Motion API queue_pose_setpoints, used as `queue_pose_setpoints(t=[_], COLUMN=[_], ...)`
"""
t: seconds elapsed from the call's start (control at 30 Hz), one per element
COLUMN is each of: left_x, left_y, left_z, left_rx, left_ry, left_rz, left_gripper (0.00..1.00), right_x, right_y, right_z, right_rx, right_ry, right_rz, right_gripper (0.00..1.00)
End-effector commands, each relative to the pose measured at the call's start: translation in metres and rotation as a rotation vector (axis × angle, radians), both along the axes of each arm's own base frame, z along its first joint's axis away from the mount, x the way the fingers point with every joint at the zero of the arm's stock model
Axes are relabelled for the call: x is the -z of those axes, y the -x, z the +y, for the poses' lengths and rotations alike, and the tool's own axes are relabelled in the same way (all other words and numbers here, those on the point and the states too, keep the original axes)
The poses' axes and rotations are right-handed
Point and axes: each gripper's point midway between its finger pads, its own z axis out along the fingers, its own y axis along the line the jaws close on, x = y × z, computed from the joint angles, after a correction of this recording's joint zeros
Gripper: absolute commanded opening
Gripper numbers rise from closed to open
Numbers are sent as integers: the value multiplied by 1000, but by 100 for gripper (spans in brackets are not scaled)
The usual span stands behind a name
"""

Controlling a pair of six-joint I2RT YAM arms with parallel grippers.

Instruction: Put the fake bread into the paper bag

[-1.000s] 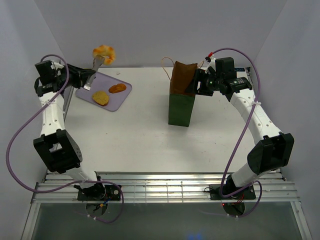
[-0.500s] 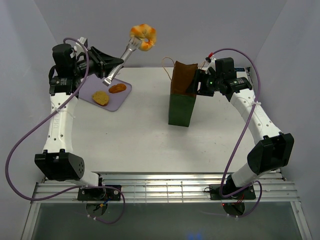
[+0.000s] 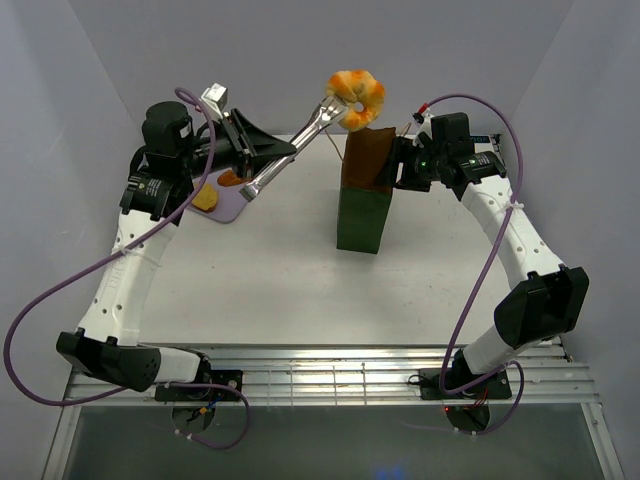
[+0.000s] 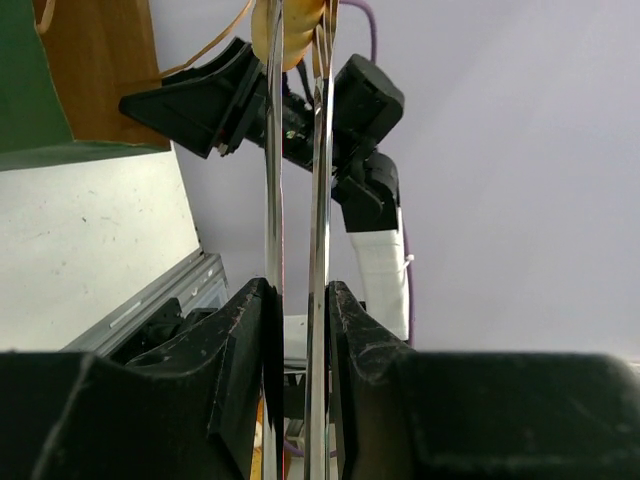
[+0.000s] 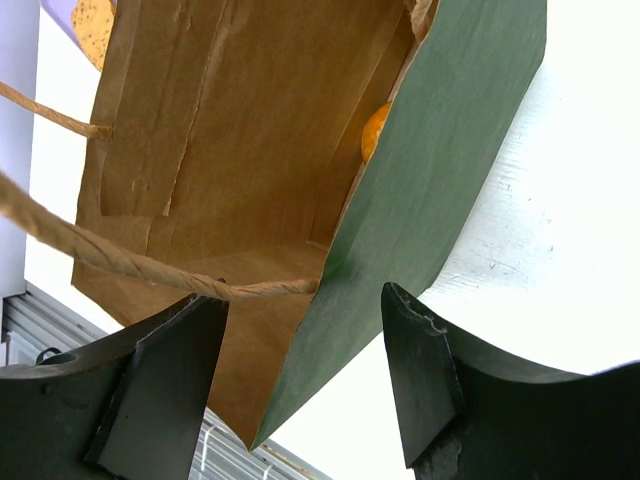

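My left gripper point(image 3: 265, 160) is shut on metal tongs point(image 3: 300, 140). The tongs pinch a golden-brown lumpy pastry point(image 3: 357, 97) in the air just above the open mouth of the paper bag point(image 3: 362, 205). In the left wrist view the tongs point(image 4: 295, 180) run up between my jaws point(image 4: 297, 300) to the pastry point(image 4: 290, 30). My right gripper point(image 3: 393, 165) is open, its jaws standing on either side of the bag's right wall point(image 5: 420, 190). An orange pastry point(image 5: 374, 130) lies inside the bag. A yellowish slice point(image 3: 208, 199) and a brown oval point(image 3: 230, 179) lie on the lilac tray point(image 3: 232, 208).
The bag's tan string handles point(image 5: 120, 255) hang across the right wrist view. The left arm covers part of the tray. Grey walls close in the table at the back and sides. A metal rail runs along the near edge point(image 3: 330, 370).
My left arm has swung right, carrying the pastry in the tongs from above the tray to above the bag. The right arm and the bag have not moved.
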Motion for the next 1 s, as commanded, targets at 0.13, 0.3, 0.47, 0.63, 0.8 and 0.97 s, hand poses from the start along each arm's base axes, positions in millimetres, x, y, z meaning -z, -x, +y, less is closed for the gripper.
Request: queue_pose_setpoints(t=[0.13,0.3,0.47,0.63,0.8,0.97], left_x=[24,38,50,61,67,71], left_y=[9,6,1,0,-2,-3], left_z=[-23,-30,-30,-32,-33,-35], left_rx=[-9,-17,-29,-23,-25,-13], left_ry=[-57,-86,-108,-123,-132,-137], left_rz=[-14,-8,8,32,38,44], left_gripper=[21,25,30,40,47,51], right_x=[-16,-19,-20,-19,-19,-18], right_y=[-3,-2,-1,0,0,-1], right_z=[-4,-5,-5,-6,-4,-4], right_rx=[0,-1,-2,-5,-11,-13], right_ry=[13,13,14,17,13,13], right_rz=[-47,-54,-55,-58,-55,-54], right_gripper=[69,69,69,69,69,69])
